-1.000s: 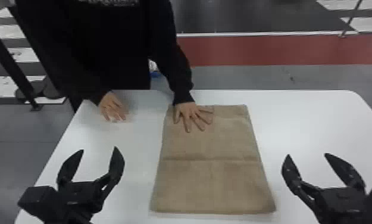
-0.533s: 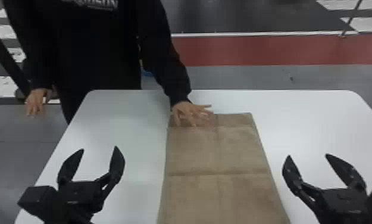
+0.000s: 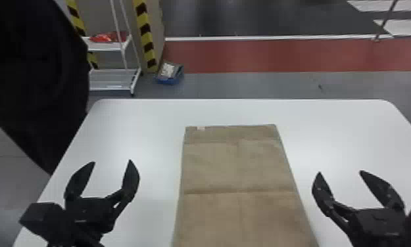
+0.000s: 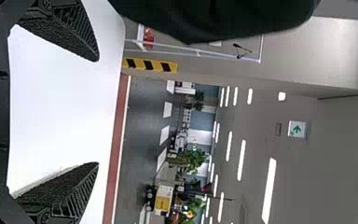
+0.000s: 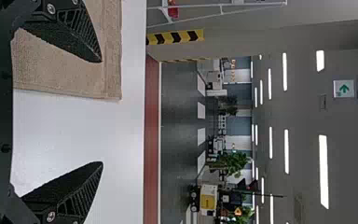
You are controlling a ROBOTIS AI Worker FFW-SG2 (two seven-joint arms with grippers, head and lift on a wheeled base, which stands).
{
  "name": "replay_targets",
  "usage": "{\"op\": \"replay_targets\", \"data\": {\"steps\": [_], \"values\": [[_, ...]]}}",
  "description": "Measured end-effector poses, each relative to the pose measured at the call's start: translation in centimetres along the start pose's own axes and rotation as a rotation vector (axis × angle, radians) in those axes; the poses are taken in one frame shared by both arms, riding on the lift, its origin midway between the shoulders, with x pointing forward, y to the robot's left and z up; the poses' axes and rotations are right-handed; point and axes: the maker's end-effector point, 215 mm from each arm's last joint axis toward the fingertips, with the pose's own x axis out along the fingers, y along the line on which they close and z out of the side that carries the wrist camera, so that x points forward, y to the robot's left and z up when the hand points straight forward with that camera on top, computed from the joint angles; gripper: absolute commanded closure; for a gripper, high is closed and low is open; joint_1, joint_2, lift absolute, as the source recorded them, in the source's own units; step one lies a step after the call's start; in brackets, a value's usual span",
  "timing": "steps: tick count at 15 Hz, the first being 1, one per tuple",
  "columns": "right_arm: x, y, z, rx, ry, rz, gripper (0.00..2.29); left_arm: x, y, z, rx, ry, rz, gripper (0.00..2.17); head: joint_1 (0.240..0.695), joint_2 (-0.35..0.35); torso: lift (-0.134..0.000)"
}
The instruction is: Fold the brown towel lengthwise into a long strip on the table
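We record left claw [image 3: 112, 161] and right claw [image 3: 341, 171] spread wide, both empty; brown towel [image 3: 240, 167] lies flat between them on white table [image 3: 142, 124].

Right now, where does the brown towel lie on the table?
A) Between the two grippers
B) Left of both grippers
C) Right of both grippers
A: in the head view the towel lies flat on the table, with the left gripper to one side and the right gripper to the other.

A white rack [image 3: 109, 80] bears something red [image 3: 106, 37] on one shelf, and just right of the rack stand a striped post [image 3: 145, 33] and (down on the floor) a blue container [image 3: 171, 80].
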Motion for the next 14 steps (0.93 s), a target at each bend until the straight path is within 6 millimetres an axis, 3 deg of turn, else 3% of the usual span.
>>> {"op": "replay_targets", "data": {"steps": [6, 14], "values": [[-0.2, -1.7, -0.1, -0.011, 0.007, -0.024, 0.10, 3.2, -3.1, -2.1, 0.018, 0.113, -0.123, 0.15, 0.695, -0.031, -0.094], [0.3, -1.9, -0.7, 0.000, 0.025, -0.024, 0.10, 11.4, -7.8, -4.7, 0.026, 0.314, -0.288, 0.20, 0.695, -0.086, -0.094]]}}
